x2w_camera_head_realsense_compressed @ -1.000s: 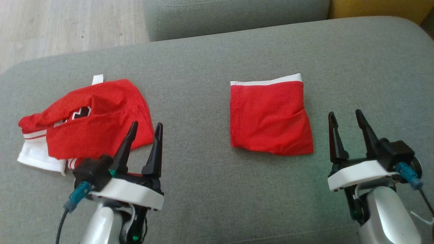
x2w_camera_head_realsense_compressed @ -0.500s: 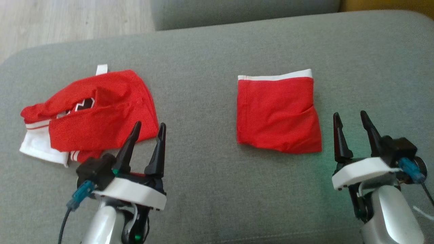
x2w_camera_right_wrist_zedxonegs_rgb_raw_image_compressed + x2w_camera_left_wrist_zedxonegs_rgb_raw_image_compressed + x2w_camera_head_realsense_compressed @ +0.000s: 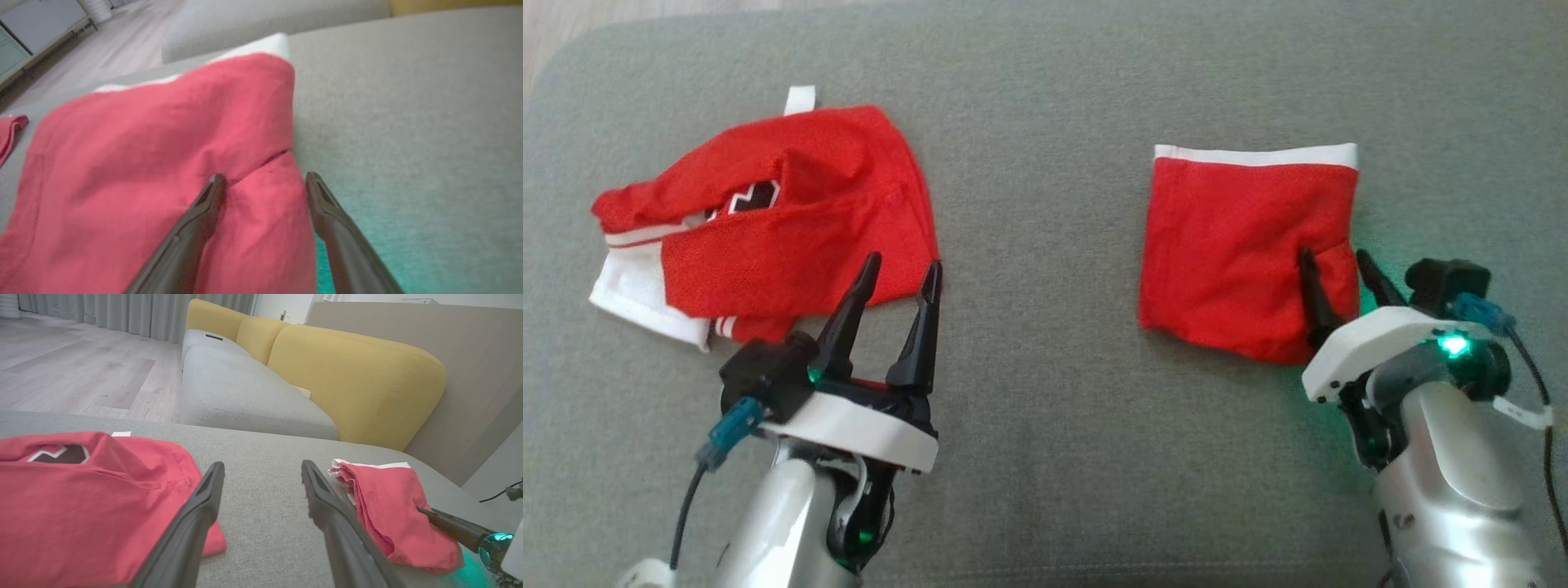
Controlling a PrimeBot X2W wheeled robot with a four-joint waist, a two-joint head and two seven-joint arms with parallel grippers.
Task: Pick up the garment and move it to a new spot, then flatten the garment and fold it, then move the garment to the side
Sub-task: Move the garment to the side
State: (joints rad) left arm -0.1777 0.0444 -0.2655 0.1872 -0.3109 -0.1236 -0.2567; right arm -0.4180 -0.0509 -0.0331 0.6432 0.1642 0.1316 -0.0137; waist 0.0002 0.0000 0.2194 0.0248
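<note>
Head view: on the grey couch (image 3: 1045,457) the folded red garment (image 3: 1233,245) lies right and a crumpled red garment (image 3: 784,237) lies left. The right gripper (image 3: 1333,255), wide open and empty, straddles the folded garment's near right edge. The left gripper (image 3: 904,261) gapes empty at the crumpled one's near edge.
Left wrist view: its spread fingers (image 3: 204,506) frame bare cushion between the garments.
Right wrist view: one finger lies over red cloth, the other just off its edge.

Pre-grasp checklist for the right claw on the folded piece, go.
1. Right claw open: ok.
2. Right claw straddles the right edge of the folded red garment: ok.
3. Fold intact, white band along the far edge: ok.
4. Closing here catches every layer: cannot tell.
5. Left claw open, clear of the folded red garment: ok.
6. Crumpled red jersey lies apart from the folded red garment: ok.
</note>
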